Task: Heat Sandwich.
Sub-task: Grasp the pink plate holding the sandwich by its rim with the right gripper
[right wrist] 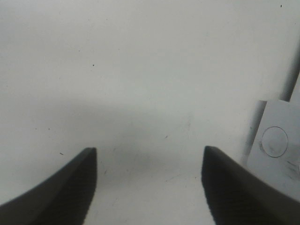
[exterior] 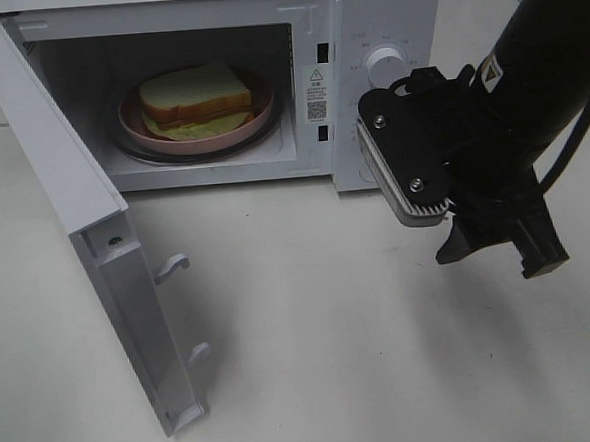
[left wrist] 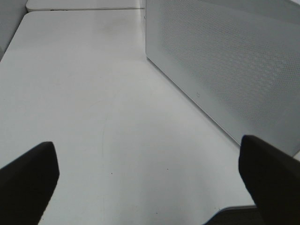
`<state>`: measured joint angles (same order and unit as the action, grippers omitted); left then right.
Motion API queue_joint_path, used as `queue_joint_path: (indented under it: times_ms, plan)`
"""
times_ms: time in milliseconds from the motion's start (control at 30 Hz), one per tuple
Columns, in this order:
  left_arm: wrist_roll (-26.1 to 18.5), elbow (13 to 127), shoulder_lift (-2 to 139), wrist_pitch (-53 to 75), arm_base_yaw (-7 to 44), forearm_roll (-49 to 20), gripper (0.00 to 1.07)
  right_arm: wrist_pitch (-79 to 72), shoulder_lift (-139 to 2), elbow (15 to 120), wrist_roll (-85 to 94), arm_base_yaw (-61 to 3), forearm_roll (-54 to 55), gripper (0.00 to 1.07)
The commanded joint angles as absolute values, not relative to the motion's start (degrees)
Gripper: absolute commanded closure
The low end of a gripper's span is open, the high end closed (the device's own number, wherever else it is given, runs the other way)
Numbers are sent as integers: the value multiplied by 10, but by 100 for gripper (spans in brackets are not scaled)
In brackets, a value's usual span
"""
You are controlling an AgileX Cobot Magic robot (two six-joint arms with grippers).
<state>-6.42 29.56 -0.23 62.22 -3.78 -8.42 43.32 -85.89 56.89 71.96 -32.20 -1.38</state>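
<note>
Sandwich sits on the pink plate inside the microwave, door wide open, so shutting it is next, I reckon. My right gripper hangs out front, jaws apart and empty. My left gripper is spread wide, apparently beside the oven's open door.
</note>
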Motion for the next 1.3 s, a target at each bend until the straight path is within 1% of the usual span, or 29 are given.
queue_joint_path:
  times_ms: [33, 67, 100, 167, 300, 367, 533, 733, 1300]
  plan:
    - [-64, 296, -12, 617, -40, -84, 9, 430, -855, 571, 724, -322, -18, 25]
    - [-64, 296, -12, 617, -40, -84, 9, 418, -855, 571, 724, -322, -20, 17]
    - [-64, 296, -12, 617, -40, -84, 9, 418, -855, 571, 724, -322, -20, 17]
    - [-64, 296, -12, 617, -40, -84, 9, 409, -858, 571, 724, -323, -25, 13]
    - [-64, 296, -12, 617, -40, -84, 9, 390, -870, 571, 727, -324, -31, 14]
    - [-64, 296, -12, 617, -40, -84, 9, 380, -885, 571, 729, -341, -44, 15]
    - [-64, 296, -12, 617, -40, -84, 9, 367, -904, 582, 729, -356, -55, 15]
    - [-64, 296, -12, 617, -40, -84, 9, 364, -944, 639, 740, -357, -54, 18]
    - [-64, 296, -12, 617, -40, -84, 9, 301, -1042, 743, 778, -363, -37, 20]
